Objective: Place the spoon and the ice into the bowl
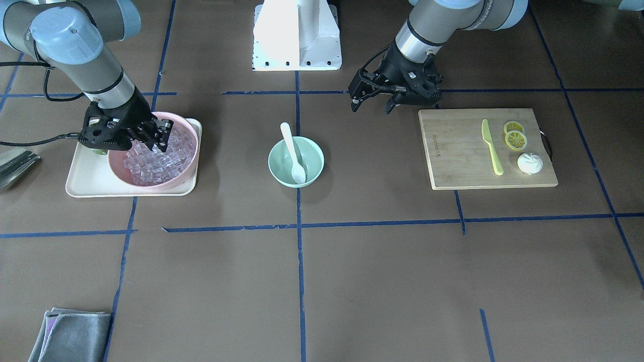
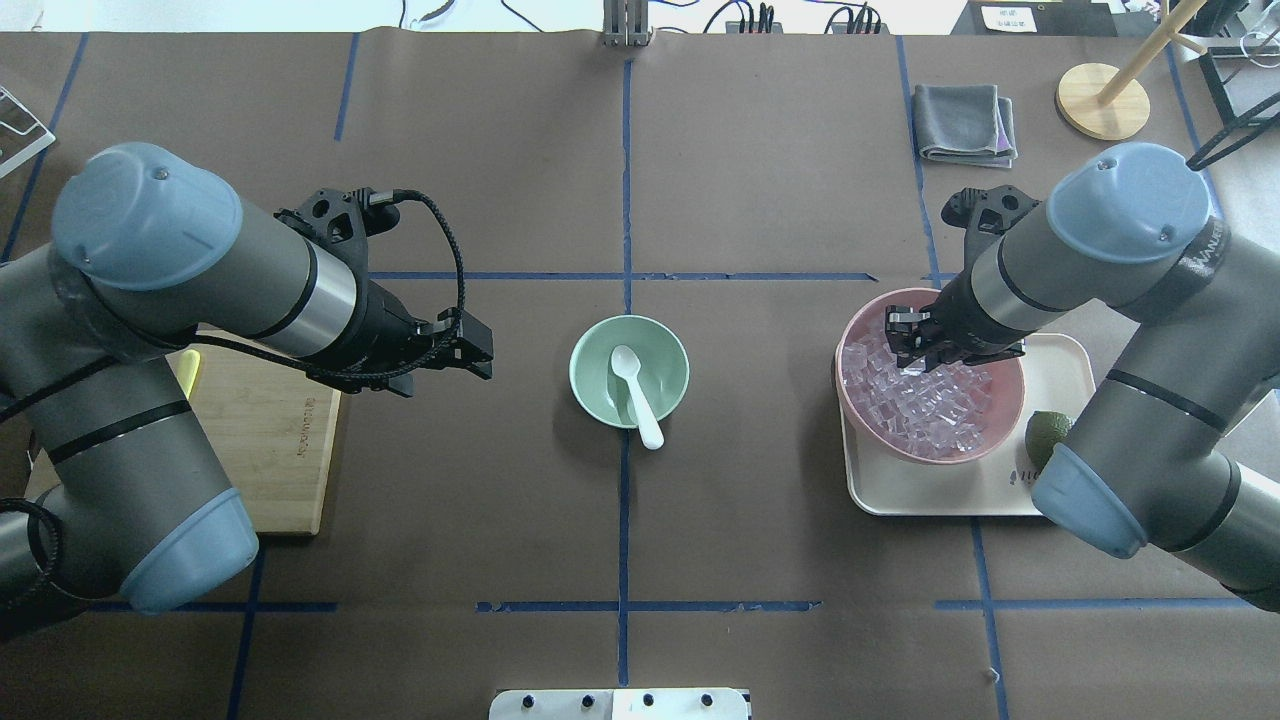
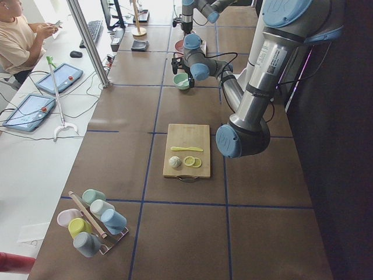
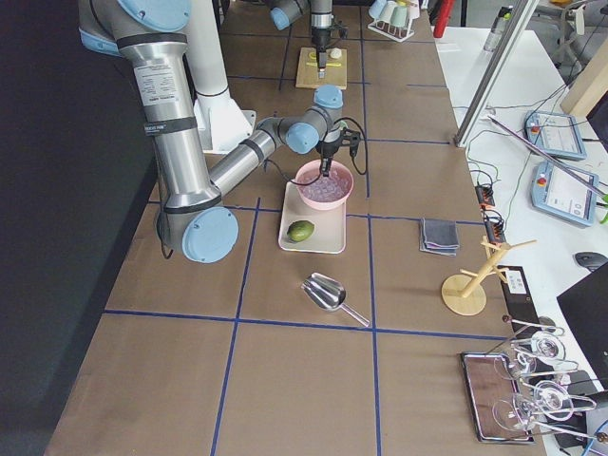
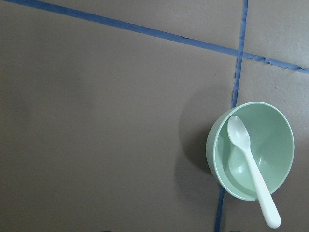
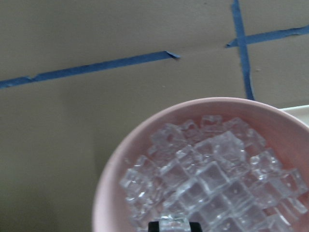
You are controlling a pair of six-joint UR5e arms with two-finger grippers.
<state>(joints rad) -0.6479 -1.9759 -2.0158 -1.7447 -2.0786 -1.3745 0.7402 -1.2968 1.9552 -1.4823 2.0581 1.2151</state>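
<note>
Front view: my right fingers (image 1: 162, 142) are just above the ice (image 1: 151, 168). The bowl (image 1: 314, 158), spoon (image 1: 293, 151) inside, lies toward my left, nearer my spread, empty left fingers (image 1: 355, 100). Overhead, the spoon's handle points back at me. Right wrist: a cube sits between my right fingers, but I cannot tell if they grip it.

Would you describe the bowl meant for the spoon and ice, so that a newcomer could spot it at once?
Find the middle of the brown table, on its central blue tape line. There stands a small mint-green bowl with a white spoon lying in it. Unlike the larger pink bowl heaped with ice on the cream tray, it holds none.
</note>
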